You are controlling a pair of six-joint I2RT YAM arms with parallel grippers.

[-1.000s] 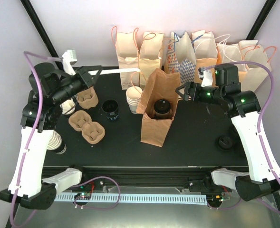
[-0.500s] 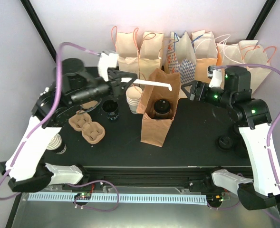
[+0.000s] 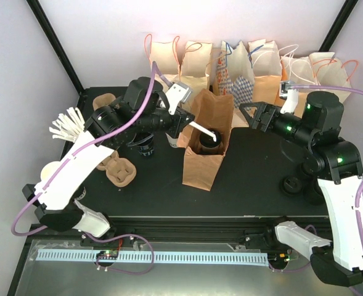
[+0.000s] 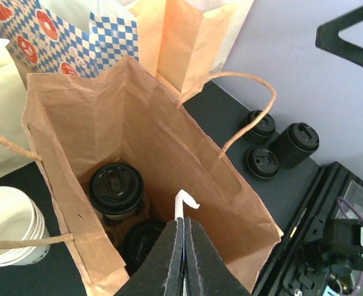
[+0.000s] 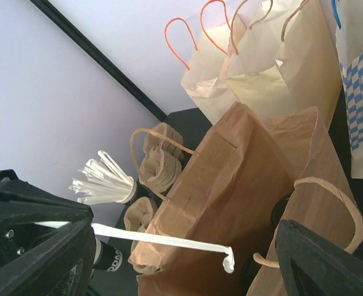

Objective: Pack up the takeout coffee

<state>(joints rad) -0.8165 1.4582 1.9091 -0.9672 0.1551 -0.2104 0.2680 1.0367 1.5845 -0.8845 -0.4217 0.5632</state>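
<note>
An open brown paper bag (image 3: pixel 203 163) stands mid-table. The takeout coffee (image 3: pixel 209 139), a small cup with a black lid, sits inside it. The left wrist view shows it (image 4: pixel 115 185) beside a second black lid (image 4: pixel 141 243) deeper in the bag (image 4: pixel 138 117). My left gripper (image 3: pixel 184 121) is shut on a white wrapped straw (image 3: pixel 204 132), whose bent tip hangs over the bag's mouth. The jaws (image 4: pixel 182 225) pinch the straw (image 4: pixel 181 206). My right gripper (image 3: pixel 250 116) is open and empty, just right of the bag. Its view shows the straw (image 5: pixel 163 238) crossing the bag (image 5: pixel 230 185).
A row of paper bags (image 3: pixel 255 61) lines the back wall. Stacked white cups (image 3: pixel 174 127) and a black cup (image 3: pixel 145 145) stand left of the bag. Pulp carriers (image 3: pixel 119 170) and a holder of straws (image 3: pixel 67 123) are further left. Black lids (image 3: pixel 292 184) lie at the right.
My left arm has swung right from the table's left side, carrying the straw to above the bag's mouth. My right gripper has drawn back a little to the right.
</note>
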